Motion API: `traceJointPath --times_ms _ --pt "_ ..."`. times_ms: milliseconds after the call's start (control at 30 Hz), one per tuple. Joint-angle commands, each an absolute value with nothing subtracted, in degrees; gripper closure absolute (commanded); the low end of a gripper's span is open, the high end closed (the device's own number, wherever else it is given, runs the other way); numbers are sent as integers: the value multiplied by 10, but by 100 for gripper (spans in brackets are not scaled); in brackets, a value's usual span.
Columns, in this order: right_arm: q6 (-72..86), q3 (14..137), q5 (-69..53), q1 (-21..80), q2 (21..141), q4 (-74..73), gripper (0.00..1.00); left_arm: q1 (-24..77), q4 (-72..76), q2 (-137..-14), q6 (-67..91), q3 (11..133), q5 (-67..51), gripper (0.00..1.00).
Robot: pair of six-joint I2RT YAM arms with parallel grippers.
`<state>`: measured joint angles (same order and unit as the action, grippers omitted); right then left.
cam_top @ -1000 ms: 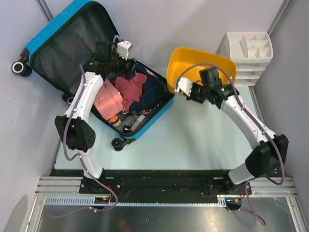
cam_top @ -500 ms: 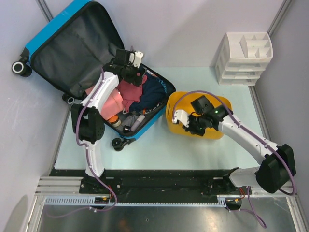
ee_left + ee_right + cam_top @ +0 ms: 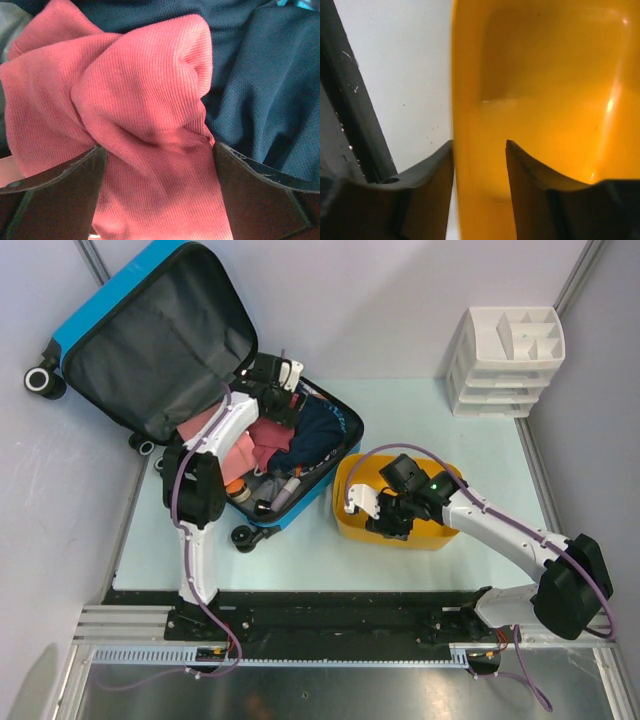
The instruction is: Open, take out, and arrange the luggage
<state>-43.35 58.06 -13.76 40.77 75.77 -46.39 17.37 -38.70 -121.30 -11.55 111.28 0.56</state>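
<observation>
The blue luggage (image 3: pixel 85 315) lies open at the back left, its grey-lined lid (image 3: pixel 140 335) leaning back. The lower half holds a red ribbed garment (image 3: pixel 268 435) (image 3: pixel 145 90) and navy clothing (image 3: pixel 318 425) (image 3: pixel 260 90). My left gripper (image 3: pixel 278 390) (image 3: pixel 159 147) is pressed down into that half, open, with a fold of the red garment bulging between its jaws. The yellow tub (image 3: pixel 420 537) (image 3: pixel 545 75) sits on the table right of the luggage. My right gripper (image 3: pixel 375 512) (image 3: pixel 479 145) is open astride the tub's front rim, one finger outside and one inside.
A white drawer organiser (image 3: pixel 508 360) stands at the back right. Small bottles and toiletries (image 3: pixel 272 490) fill the suitcase's near corner, beside a pink pouch (image 3: pixel 235 455). A black wheel (image 3: pixel 243 536) sticks out toward the table's front. Pale table surface (image 3: pixel 300 555) lies before both.
The right arm brought the yellow tub from the back down onto the table beside the suitcase, then its jaws parted. The left gripper dropped onto the red garment, its jaws narrowing slightly.
</observation>
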Motion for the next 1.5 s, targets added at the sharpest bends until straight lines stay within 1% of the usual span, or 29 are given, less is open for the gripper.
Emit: traceJointPath --times_ms 0,33,67,100,167,200,267,300,367,400,467,500,567,600,833,1233,1467 --pt "-422 584 -131 420 750 -431 39 179 -375 -1226 -88 1109 17 14" --pt "-414 585 -128 420 747 -428 33 178 -375 -1229 -88 1111 14 17" --pt "-410 584 -128 421 741 -425 23 178 -374 -1230 -86 1112 11 20" --pt "-407 587 -127 421 738 -425 20 178 -375 -1230 -87 1113 9 26" --pt "-399 591 -121 421 729 -423 15 175 -375 -1223 -90 1113 5 30" --pt "-396 592 -118 420 726 -419 13 173 -374 -1221 -91 1112 5 36" --pt "-383 600 -112 416 718 -412 10 162 -374 -1215 -86 1110 -37 45" --pt "-377 604 -112 413 710 -405 8 153 -374 -1206 -84 1110 -47 55" --pt "-357 615 -119 397 704 -396 6 145 -374 -1196 -81 1108 -81 62" --pt "-352 619 -123 389 698 -392 5 142 -375 -1188 -81 1108 -90 69" --pt "-338 630 -133 368 693 -384 4 134 -374 -1180 -83 1107 -113 76" --pt "-324 636 -138 360 692 -383 4 129 -374 -1176 -83 1107 -129 83" --pt "-316 646 -155 338 690 -377 4 126 -375 -1173 -83 1111 -144 91" --pt "-309 648 -156 332 691 -374 4 125 -375 -1172 -83 1112 -149 99" --pt "-286 654 -166 286 686 -365 4 124 -373 -1144 -88 1109 -203 100" --pt "-276 654 -162 271 688 -355 4 130 -361 -1084 -138 1124 -208 100" --pt "-262 654 -151 256 693 -334 2 148 -361 -1030 -178 1105 -254 100"
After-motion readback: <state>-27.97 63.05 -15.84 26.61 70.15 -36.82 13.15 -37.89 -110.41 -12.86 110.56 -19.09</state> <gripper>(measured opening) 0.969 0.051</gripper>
